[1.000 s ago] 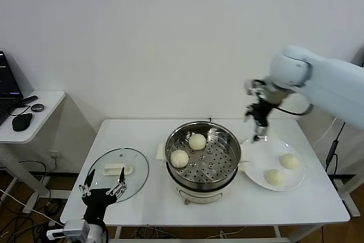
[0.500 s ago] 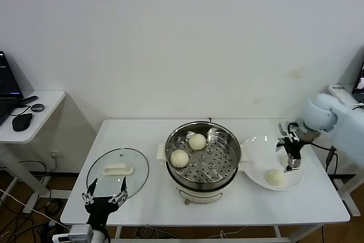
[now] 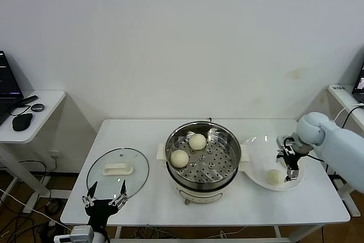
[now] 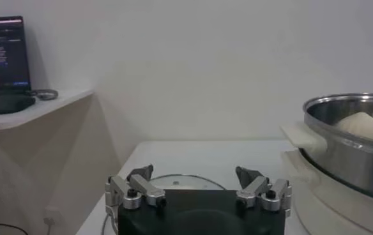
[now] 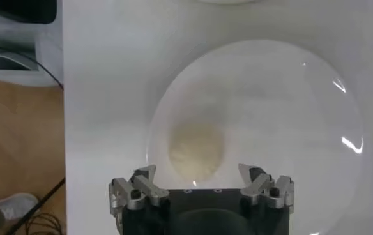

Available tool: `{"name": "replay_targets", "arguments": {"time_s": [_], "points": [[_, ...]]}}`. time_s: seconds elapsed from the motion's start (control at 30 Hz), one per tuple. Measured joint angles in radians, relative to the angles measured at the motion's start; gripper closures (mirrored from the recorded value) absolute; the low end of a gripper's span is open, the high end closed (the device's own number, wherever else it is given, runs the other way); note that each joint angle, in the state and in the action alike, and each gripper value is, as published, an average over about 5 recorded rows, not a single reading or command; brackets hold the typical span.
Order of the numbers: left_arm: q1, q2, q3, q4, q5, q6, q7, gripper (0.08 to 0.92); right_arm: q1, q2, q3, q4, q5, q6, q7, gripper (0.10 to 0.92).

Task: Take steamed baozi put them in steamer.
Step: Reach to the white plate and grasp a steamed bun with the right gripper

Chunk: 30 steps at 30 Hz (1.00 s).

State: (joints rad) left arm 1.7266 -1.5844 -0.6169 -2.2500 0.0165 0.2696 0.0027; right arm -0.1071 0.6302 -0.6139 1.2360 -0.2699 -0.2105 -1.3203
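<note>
Hovering spread, the right pincer (image 3: 289,162) overhangs one plated baozi (image 3: 275,176); two baozi (image 3: 197,141) fill the steamer (image 3: 227,166).

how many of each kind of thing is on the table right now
baozi in view: 4 (2 in steamer, 2 on plate)
steamer: 1
plate: 1
glass lid: 1
total: 7

No text can be read — the laptop screen (image 4: 4,48) shows only blur.
</note>
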Motion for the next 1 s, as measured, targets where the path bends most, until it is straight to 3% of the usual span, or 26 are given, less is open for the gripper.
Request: {"name": "replay_targets", "arguments": {"time_s": [1.0], "points": [[-0.006,0.001,-0.004,0.027,0.002,-0.004,0.001,0.177,-0.081,0.097,0.076,-0.150,-0.061,0.014,0.028,0.230]]}}
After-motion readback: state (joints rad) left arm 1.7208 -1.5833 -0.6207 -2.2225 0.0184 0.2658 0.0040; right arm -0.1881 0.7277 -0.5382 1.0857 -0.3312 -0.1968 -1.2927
